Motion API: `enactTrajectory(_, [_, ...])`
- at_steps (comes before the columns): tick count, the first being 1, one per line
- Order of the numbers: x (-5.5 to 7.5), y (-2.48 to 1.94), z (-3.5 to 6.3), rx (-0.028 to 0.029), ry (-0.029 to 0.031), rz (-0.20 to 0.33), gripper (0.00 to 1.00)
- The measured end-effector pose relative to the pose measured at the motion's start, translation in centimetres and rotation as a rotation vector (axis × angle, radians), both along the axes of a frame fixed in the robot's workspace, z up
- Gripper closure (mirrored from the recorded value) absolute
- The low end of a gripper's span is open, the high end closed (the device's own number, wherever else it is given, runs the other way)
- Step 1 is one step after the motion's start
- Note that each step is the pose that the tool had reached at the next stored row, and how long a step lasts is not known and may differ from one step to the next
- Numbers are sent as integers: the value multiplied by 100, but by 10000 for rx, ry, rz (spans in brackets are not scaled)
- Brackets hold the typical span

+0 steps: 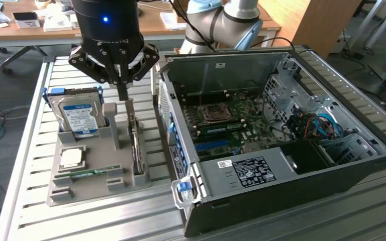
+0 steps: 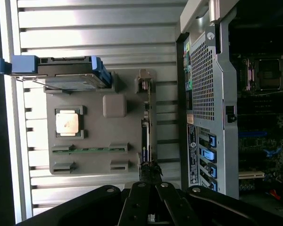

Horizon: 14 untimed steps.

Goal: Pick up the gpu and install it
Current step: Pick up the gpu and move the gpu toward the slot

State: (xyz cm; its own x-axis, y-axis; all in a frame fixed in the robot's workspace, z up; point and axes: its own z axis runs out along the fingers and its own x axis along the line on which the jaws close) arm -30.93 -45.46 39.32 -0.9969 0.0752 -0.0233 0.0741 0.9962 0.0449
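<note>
The jaws of the gripper (image 1: 122, 93) are pressed together and, as far as I can tell, sit at the thin top edge of the gpu (image 1: 134, 138) without holding it. The card stands on edge in a slot along the grey tray's (image 1: 86, 193) edge nearest the computer case (image 1: 267, 175). Too narrow a hold could let the card twist or slip, and a skewed lift might jam it in the slot. The case wall is just beside that edge, so a sideways move risks a knock. Above the tray is open; the hard drive (image 1: 79, 118) stands at its far corner.
</note>
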Motion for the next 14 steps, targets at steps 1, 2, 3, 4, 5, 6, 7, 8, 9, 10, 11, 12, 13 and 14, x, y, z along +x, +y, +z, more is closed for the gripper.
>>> enactTrajectory(1, [0, 0, 0, 0, 0, 0, 89])
enactTrajectory(2, [0, 0, 0, 0, 1, 0, 83])
enactTrajectory(3, [0, 0, 0, 0, 0, 0, 83])
enactTrajectory(4, [0, 0, 0, 0, 0, 0, 77])
enactTrajectory(5, [0, 0, 0, 0, 0, 0, 71])
enactTrajectory(6, [0, 0, 0, 0, 1, 0, 65])
enactTrajectory(7, [0, 0, 0, 0, 1, 0, 59])
enactTrajectory(8, [0, 0, 0, 0, 1, 0, 59])
enactTrajectory(9, [0, 0, 0, 0, 0, 0, 59])
enactTrajectory(10, [0, 0, 0, 0, 0, 0, 53])
enactTrajectory(11, [0, 0, 0, 0, 0, 0, 53])
enactTrajectory(12, [0, 0, 0, 0, 0, 0, 47])
enactTrajectory(13, [0, 0, 0, 0, 0, 0, 47])
enactTrajectory(14, [0, 0, 0, 0, 1, 0, 47])
